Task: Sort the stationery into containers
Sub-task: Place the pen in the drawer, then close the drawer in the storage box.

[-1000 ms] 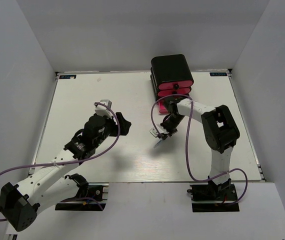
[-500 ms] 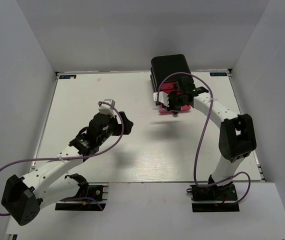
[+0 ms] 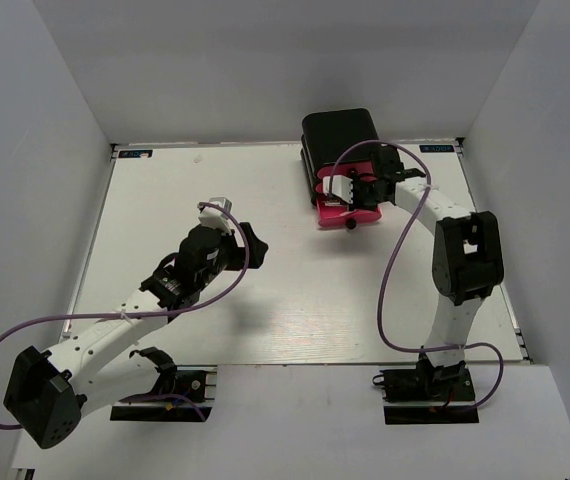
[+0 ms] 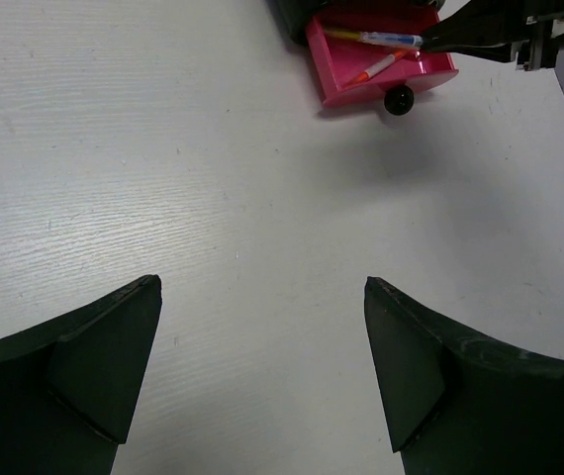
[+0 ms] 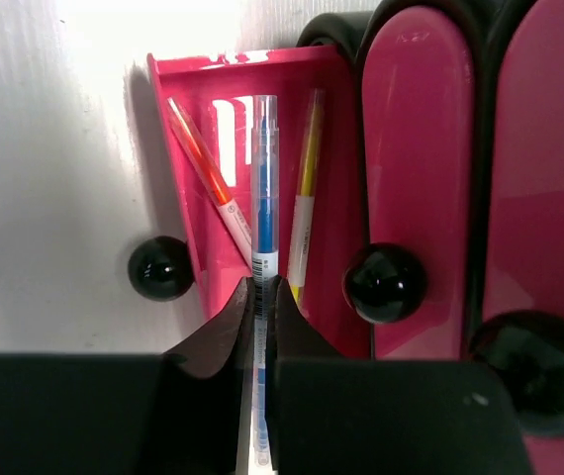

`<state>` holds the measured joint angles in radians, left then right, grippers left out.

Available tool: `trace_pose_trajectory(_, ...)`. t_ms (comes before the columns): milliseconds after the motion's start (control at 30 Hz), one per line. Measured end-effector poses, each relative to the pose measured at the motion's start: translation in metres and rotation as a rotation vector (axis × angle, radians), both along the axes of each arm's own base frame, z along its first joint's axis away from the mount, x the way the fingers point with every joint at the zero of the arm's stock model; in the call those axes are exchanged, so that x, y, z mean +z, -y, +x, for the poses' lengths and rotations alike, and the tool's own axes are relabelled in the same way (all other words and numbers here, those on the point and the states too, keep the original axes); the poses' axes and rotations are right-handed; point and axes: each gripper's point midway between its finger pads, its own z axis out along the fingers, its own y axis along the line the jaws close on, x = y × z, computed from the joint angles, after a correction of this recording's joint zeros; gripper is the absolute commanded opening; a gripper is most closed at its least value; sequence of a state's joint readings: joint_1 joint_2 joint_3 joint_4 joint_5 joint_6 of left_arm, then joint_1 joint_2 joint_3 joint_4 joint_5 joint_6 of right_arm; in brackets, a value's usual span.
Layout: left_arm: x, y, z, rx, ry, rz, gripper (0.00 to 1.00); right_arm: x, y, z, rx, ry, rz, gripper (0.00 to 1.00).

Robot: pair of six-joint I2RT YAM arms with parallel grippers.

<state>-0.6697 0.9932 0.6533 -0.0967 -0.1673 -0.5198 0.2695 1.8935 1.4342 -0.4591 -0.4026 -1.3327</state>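
The right gripper (image 5: 259, 297) pinches a blue pen (image 5: 263, 188) over the open drawer (image 5: 225, 65), far bench edge; release seems next. The left gripper (image 4: 262, 287) gapes wide.

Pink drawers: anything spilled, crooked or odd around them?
Nothing stands out. The open drawer holds an orange pen and a yellow pen lying inside, and the right gripper holds a blue pen over it. The other two drawers are shut.

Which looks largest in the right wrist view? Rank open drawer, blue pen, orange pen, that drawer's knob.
1. open drawer
2. blue pen, though nearness to the camera flatters it
3. orange pen
4. knob
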Motion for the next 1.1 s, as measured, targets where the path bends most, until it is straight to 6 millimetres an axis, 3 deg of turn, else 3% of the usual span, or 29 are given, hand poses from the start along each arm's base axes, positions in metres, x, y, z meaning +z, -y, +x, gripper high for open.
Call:
trace_pose_trajectory(167, 0.0, 0.0, 0.0, 0.0, -0.001, 0.0, 0.93, -0.014, 0.001, 0.01, 0.003, -0.009, -0.009, 0.35)
trace_pose_trajectory(367, 0.0, 0.0, 0.0, -0.001, 0.0, 0.0, 0.93, -0.015, -0.002, 0.011, 0.011, -0.011, 0.004, 0.38)
trace_pose_trajectory(467, 0.0, 0.0, 0.0, -0.001, -0.001, 0.0, 0.93, -0.014, -0.005, 0.009, 0.012, -0.02, 0.021, 0.23)
trace_pose_trajectory(533, 0.0, 0.0, 0.0, -0.001, -0.001, 0.0, 0.93, -0.012, -0.006, 0.008, 0.009, -0.029, 0.043, 0.0)
trace_pose_trajectory(633, 0.0, 0.0, 0.0, -0.002, -0.001, 0.0, 0.93, -0.001, -0.01, 0.0, 0.017, -0.05, 0.093, 0.0)
trace_pose_trajectory(800, 0.0, 0.0, 0.0, -0.003, -0.001, -0.001, 0.93, 0.011, -0.011, -0.037, 0.141, -0.141, 0.141, 0.0)
trace_pose_trajectory(967, 0.0, 0.002, -0.001, -0.011, -0.004, -0.002, 0.93, -0.009, -0.007, -0.068, 0.224, -0.274, 0.111, 0.0)
trace_pose_trajectory(1100, -0.001, 0.002, -0.002, -0.016, -0.005, -0.004, 0.93, -0.028, -0.002, -0.072, 0.19, -0.312, 0.082, 0.0)
